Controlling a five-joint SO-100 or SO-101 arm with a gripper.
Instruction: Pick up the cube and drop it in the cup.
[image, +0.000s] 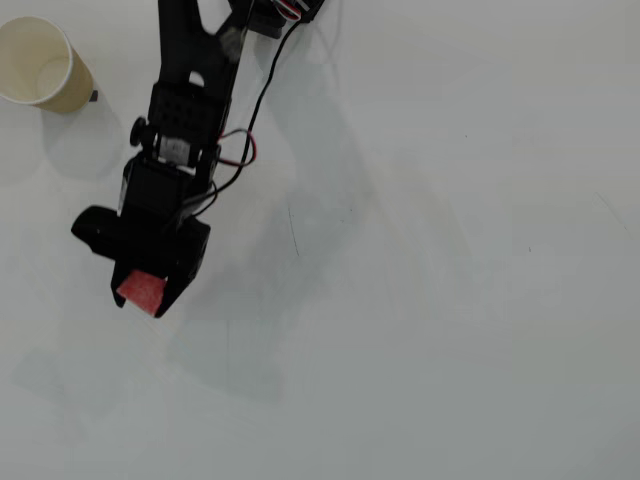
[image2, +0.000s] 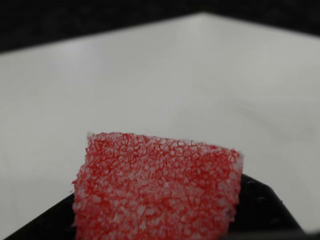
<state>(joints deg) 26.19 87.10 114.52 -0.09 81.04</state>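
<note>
The red speckled cube (image: 141, 291) sits between the black fingers of my gripper (image: 143, 296) at the left of the overhead view; the jaws are closed on it. In the wrist view the cube (image2: 157, 190) fills the lower middle, close up, with black finger parts at both lower corners. Its shadow on the table lies apart from it, so it looks lifted. The cream paper cup (image: 40, 65) stands upright at the far upper left, well above and left of the gripper, its whitish inside showing empty.
The black arm (image: 185, 100) runs down from the top edge, with red and black wires (image: 240, 150) beside it. The white table (image: 450, 300) stretches to the right and below. A dark band lies beyond the table's far edge in the wrist view (image2: 75, 25).
</note>
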